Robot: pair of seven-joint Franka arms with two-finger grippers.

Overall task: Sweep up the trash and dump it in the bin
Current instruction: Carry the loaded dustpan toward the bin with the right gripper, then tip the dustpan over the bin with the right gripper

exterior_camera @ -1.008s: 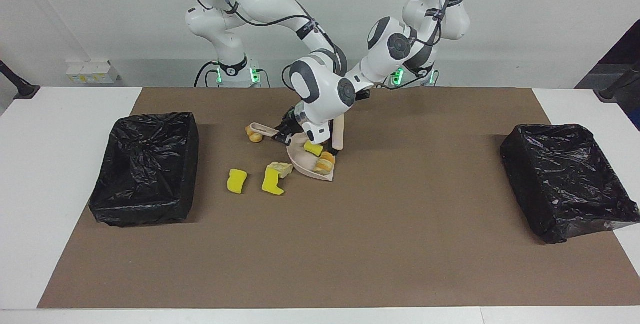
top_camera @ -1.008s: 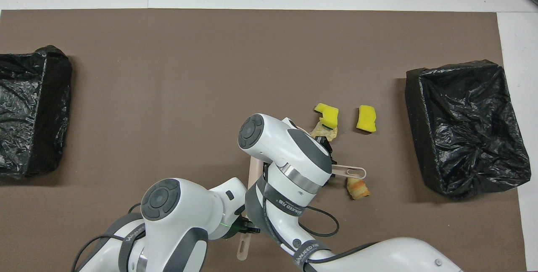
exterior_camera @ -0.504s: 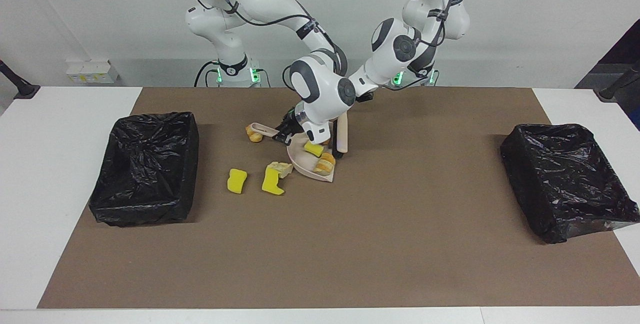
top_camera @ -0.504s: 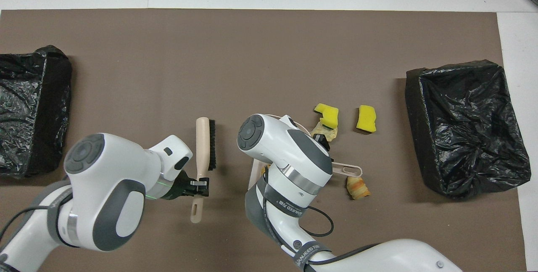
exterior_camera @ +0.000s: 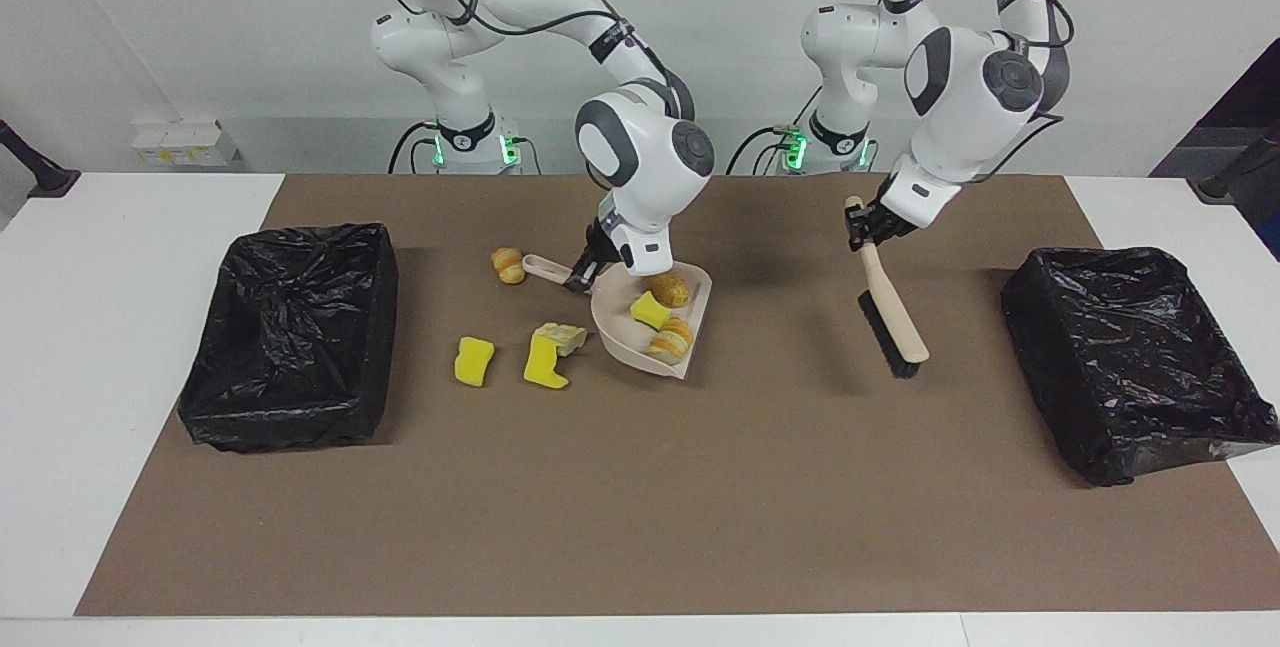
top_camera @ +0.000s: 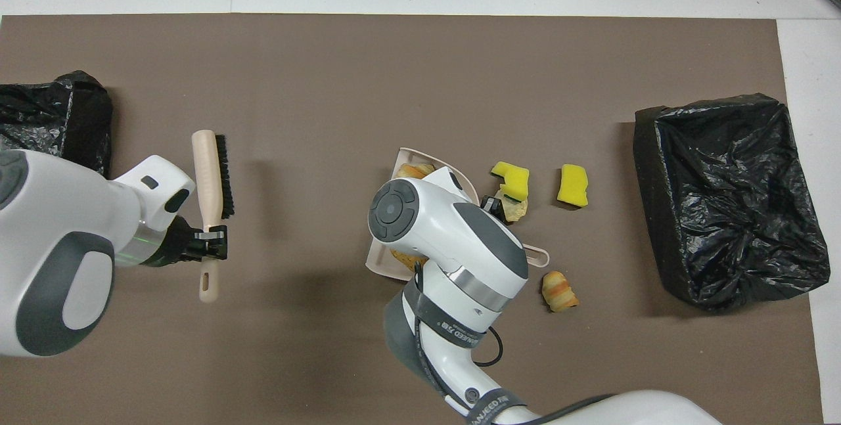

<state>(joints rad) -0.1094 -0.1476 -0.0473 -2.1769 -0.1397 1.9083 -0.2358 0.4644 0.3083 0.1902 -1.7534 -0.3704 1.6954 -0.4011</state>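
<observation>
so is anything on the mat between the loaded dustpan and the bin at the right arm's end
Yes: two yellow sponge chunks and a pale lump lie between the dustpan and that bin.

Open mat [exterior_camera: 640,487] mid-table, flanked by two black-lined bins [exterior_camera: 290,332] [exterior_camera: 1135,357].

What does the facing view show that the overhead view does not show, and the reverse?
Only the facing view shows the dustpan's full load: a yellow sponge chunk and two bread lumps, and the right gripper shut on its handle. Only the overhead view shows the brush's bristle row from above. Both show the left gripper holding the brush, four scraps on the mat, and both black-lined bins.
</observation>
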